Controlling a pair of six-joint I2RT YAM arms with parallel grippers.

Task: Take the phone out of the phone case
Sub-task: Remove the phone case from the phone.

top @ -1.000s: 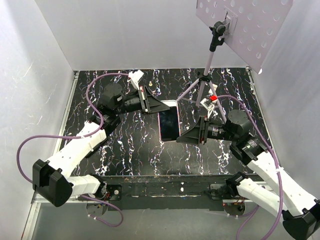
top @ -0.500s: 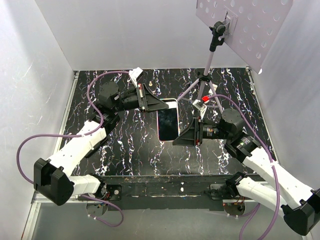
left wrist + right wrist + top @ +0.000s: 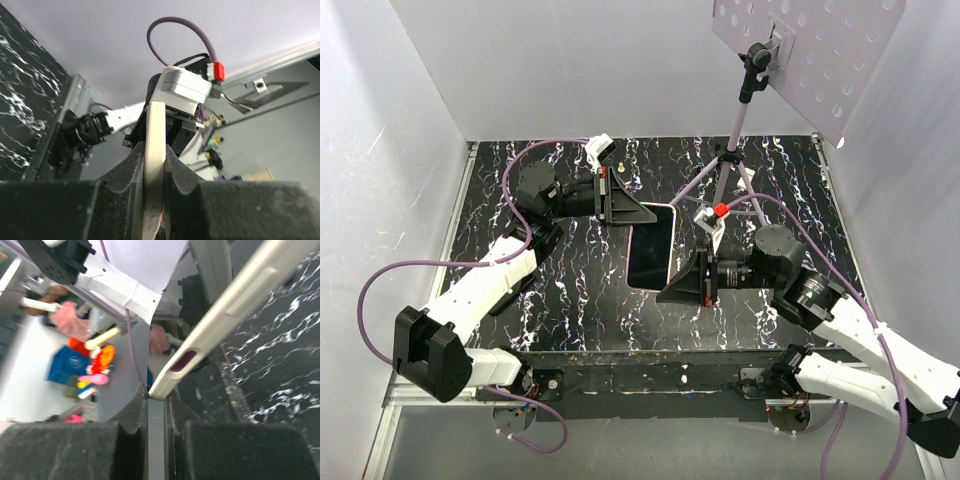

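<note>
**Left tool** (image 3: 154, 152): jaws clamped on the cream rim of the case (image 3: 155, 117), which was seen edge-on between the pads. It held the end toward the tripod (image 3: 725, 185). Purpose, as judged: to anchor the case while the other arm worked.

**Right tool** (image 3: 157, 405): jaws drawn close together on the case corner farthest from the tripod. The rim ran off slantwise from the tips. Purpose, as judged: to pinch the lip there and peel it back, or to brace for a bend.

**Phone** (image 3: 651, 248): dark screen upward, seated in the case and not yet out. It was spanned between the two tools on the near-left side of the tripod. The opposed grips at opposite ends suited flexing the case off the phone.

**Bench** (image 3: 570, 280): black with white veining, lying below the phone. The case hung clear of it.

**Tripod**: stood on the bench and carried a perforated board (image 3: 820, 50).

**Hard to make out**:
- The right wrist view did not show how much of the rim lay inside the right tool.
- The case back was hidden.
- The clutter beyond the bench edge was blurred.
</note>
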